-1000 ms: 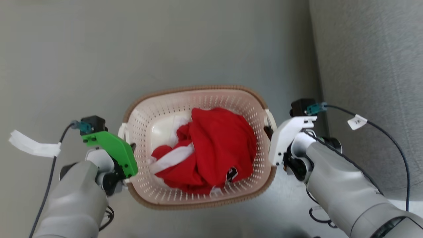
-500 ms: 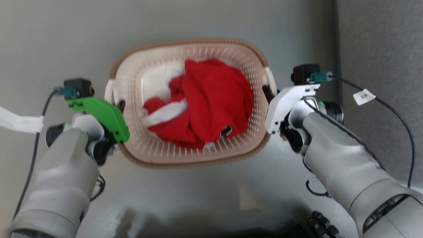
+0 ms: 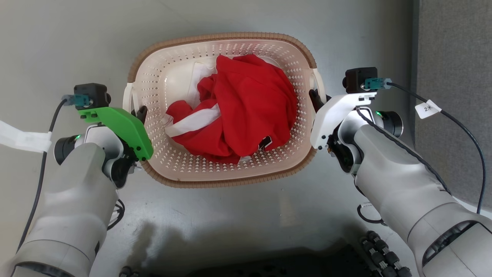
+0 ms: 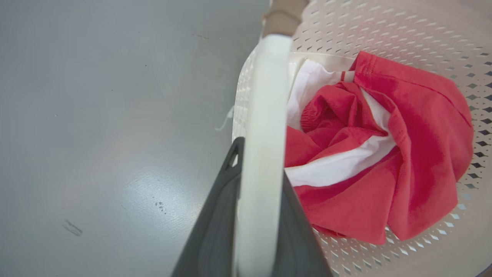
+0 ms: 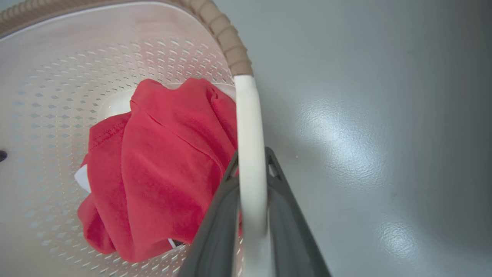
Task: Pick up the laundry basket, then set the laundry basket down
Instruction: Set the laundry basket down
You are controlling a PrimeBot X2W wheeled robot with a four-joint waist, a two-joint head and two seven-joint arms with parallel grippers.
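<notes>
Well, the left gripper (image 4: 259, 161) is clamped on the laundry basket (image 3: 223, 36) by its left handle (image 4: 265, 96), the right gripper (image 5: 251, 154) likewise on its right handle (image 5: 248, 115). Red-and-white clothing (image 3: 246, 107) lies bunched inside the basket.

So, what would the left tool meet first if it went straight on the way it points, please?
Shut on the handle of the basket, the left tool would probably reach the basket's side or the floor first, below the handle; depth is unclear.
</notes>
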